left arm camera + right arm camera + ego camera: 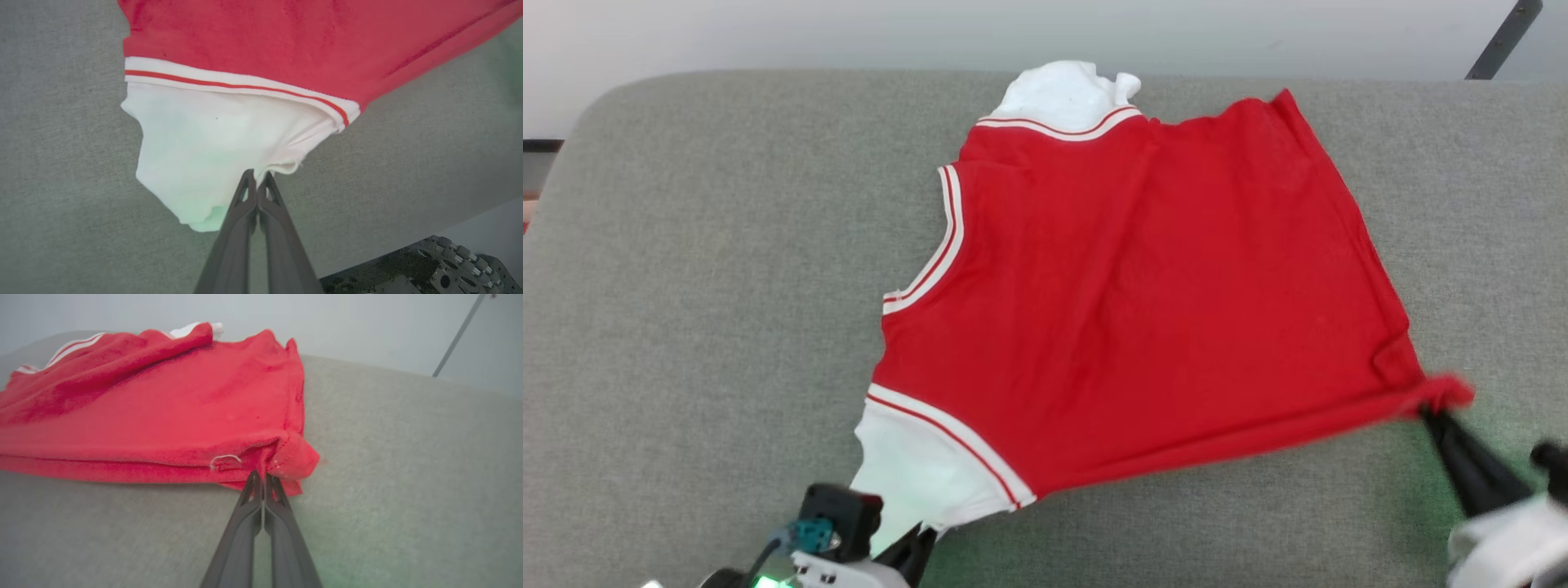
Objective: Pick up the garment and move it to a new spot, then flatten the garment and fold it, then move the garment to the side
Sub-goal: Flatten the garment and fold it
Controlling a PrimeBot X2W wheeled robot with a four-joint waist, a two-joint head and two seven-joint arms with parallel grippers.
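Shirt [1143,310] stretched between claws
White sleeve [196,163] is pinched by left claw [256,179], red hem corner [294,457] by right claw [263,477].

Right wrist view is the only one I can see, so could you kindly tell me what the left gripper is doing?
Observer: The left gripper is shut on the edge of the garment's near white sleeve.
Operator: Thank you; is the cloth slack between the two grips?
Observer: No; in the head view the near edge runs almost straight from that sleeve to the right gripper.
Operator: And the far sleeve?
Observer: The far sleeve lies bunched at the grey cushion's back edge.
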